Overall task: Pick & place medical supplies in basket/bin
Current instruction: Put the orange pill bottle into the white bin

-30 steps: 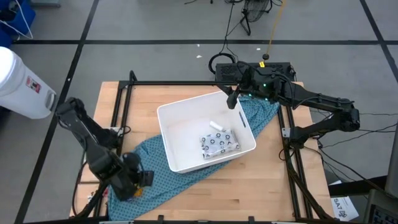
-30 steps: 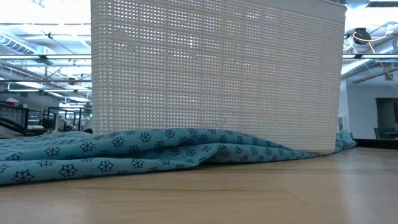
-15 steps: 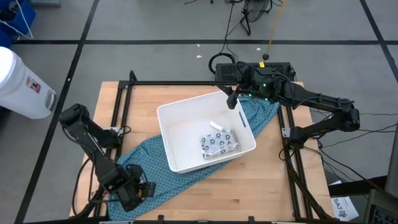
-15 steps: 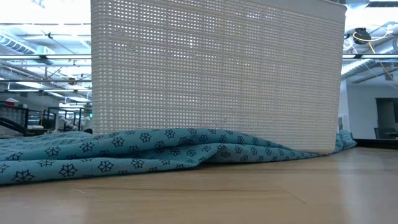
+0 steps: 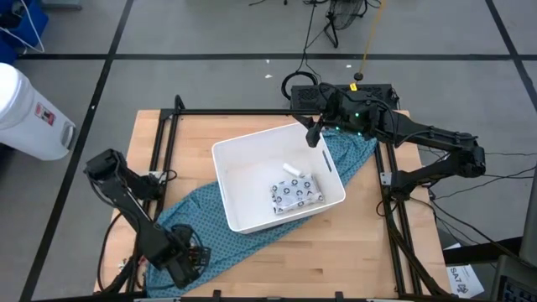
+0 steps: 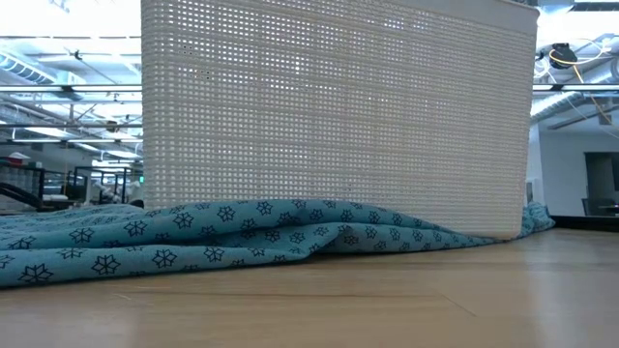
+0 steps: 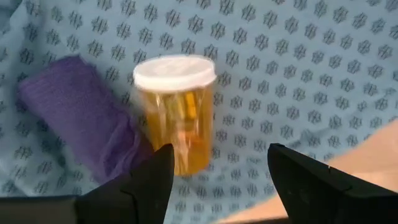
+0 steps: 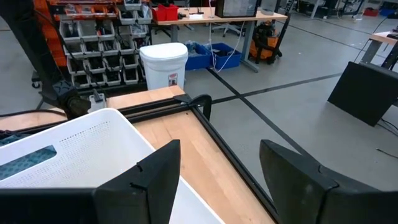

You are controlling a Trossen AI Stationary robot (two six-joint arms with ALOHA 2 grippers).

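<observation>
In the left wrist view, the small orange bottle [image 7: 177,121] with a white cap rests on the teal patterned cloth [image 7: 298,74], beside the purple object [image 7: 74,118]. My left gripper [image 7: 217,180] is open just short of them, with the bottle in front of its gap and close to one finger. The high view places this gripper [image 5: 180,267] near the table's near-left corner. The white tub [image 5: 225,189] stands on the cloth and holds the blister pack [image 5: 295,193] and the tiny white tube [image 5: 291,170]. My right gripper [image 5: 312,134] is open above the tub's far corner.
A white cylindrical container with a red label [image 5: 29,113] stands on the floor off the table's far-left corner. A black frame rail [image 5: 252,112] runs along the table's edges. The tub's perforated wall [image 6: 338,116] fills the low view. Bare wood [image 5: 352,243] lies near-right of the tub.
My left gripper has moved toward the table's near edge and slightly to the right, along the near end of the cloth. My right arm, the tub and its contents have kept still.
</observation>
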